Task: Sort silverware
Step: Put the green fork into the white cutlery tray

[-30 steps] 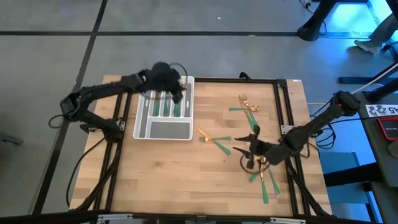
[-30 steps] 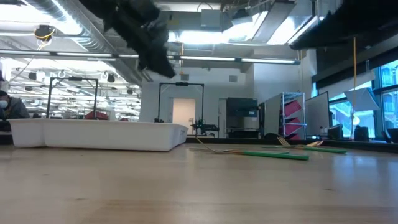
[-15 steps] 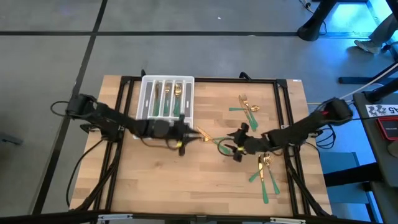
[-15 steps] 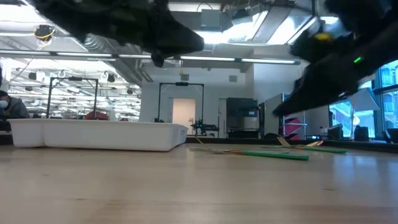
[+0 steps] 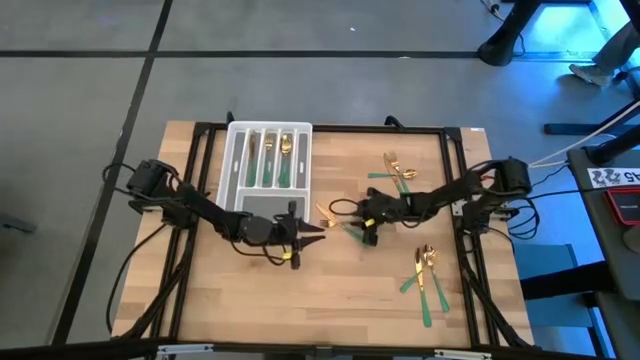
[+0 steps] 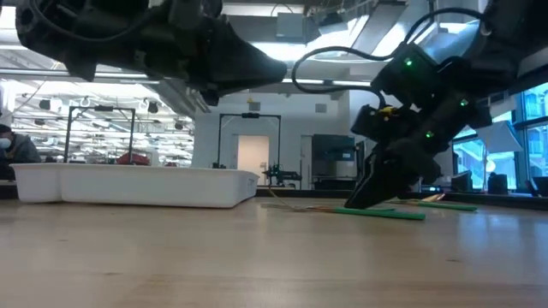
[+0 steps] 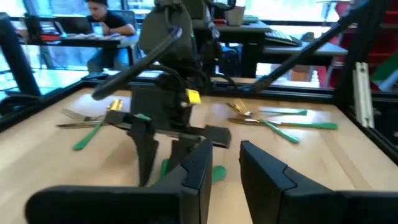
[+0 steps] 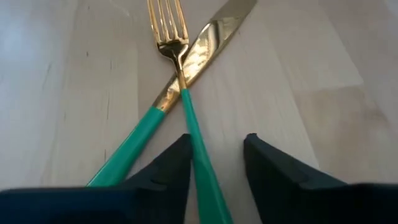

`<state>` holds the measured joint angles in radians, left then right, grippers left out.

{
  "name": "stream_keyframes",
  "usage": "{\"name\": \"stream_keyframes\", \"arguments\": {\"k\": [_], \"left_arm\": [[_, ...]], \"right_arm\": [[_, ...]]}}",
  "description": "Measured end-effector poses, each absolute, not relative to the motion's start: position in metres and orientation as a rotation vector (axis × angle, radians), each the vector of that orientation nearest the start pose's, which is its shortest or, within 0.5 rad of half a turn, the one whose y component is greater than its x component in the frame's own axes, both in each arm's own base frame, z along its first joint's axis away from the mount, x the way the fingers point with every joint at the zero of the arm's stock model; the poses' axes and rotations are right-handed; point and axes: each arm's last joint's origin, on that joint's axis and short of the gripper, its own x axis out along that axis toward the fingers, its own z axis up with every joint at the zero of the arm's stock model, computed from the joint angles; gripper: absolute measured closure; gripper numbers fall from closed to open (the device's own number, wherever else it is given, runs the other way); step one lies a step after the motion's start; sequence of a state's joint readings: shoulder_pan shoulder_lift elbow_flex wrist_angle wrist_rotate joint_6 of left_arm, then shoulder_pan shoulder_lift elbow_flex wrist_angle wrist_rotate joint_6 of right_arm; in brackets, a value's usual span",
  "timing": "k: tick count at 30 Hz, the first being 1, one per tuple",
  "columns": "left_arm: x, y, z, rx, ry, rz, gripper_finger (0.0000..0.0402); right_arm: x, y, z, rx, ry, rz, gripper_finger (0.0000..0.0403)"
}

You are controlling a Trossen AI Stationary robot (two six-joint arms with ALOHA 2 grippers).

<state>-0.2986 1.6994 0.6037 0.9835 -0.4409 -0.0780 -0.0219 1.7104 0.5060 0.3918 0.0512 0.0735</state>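
Right end effector [image 5: 352, 226] down at the tabletop [image 5: 330, 300] near its middle, fingers apart and straddling the green handle of a fork [image 8: 180, 81], not yet closed on it; in the right wrist view, fork crossed over a knife [image 8: 186, 68], gold heads pointing away from the fingers [image 8: 168, 171], handles running back toward them. In the low view, same end effector [image 6: 370, 198] tilted down with its tips just at the crossed pair [image 6: 377, 211]. Left end effector [image 5: 310, 231] just beside that pair on the tray's side, hovering above the wood, fingers parted a little with nothing between them; in the left wrist view, two dark fingers [image 7: 199, 171] aimed at the right arm's tool. Behind the left arm, white tray [image 5: 232, 170] toward the far left of the tabletop, several green-handled pieces [image 5: 275, 160] lying lengthwise in its narrow slots, wide compartment nearest the left end effector. Further out, a small cluster of silverware [image 5: 395, 170] toward the far right side of the wood, and another loose group [image 5: 428, 275] toward the near right corner, the first close beside the right arm. Beyond the table in the left wrist view, a person [image 7: 106, 18] seated at a desk.
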Motion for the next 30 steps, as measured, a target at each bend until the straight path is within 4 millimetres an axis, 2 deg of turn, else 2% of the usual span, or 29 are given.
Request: {"name": "stream_keyframes", "arguments": {"k": [3, 7, 10, 12, 19, 27, 30], "left_arm": [[0.299, -0.08, 0.168, -0.04, 0.099, 0.248, 0.0332], [0.278, -0.09, 0.18, 0.032, 0.148, 0.546, 0.0332], [0.257, -0.101, 0.189, 0.081, 0.153, 0.749, 0.0332], [0.245, -0.108, 0.194, 0.078, 0.131, 0.814, 0.0332], [0.229, -0.118, 0.187, 0.039, 0.127, 0.803, 0.0332], [0.231, -0.108, 0.175, -0.06, 0.201, 0.75, 0.0332], [0.233, -0.108, 0.169, -0.071, 0.229, 0.731, 0.0332]], "right_arm": [[0.266, -0.007, 0.082, 0.05, 0.841, -0.103, 0.0318], [0.263, -0.005, 0.078, 0.077, 0.823, -0.152, 0.0386], [0.26, 0.0, 0.076, 0.072, 0.771, -0.197, 0.0383], [0.26, 0.006, 0.076, 0.061, 0.741, -0.212, 0.0378], [0.263, 0.019, 0.094, 0.059, 0.616, -0.209, 0.04], [0.262, 0.026, 0.123, 0.071, 0.505, -0.182, 0.0401], [0.262, 0.025, 0.125, 0.077, 0.511, -0.161, 0.0401]]}}
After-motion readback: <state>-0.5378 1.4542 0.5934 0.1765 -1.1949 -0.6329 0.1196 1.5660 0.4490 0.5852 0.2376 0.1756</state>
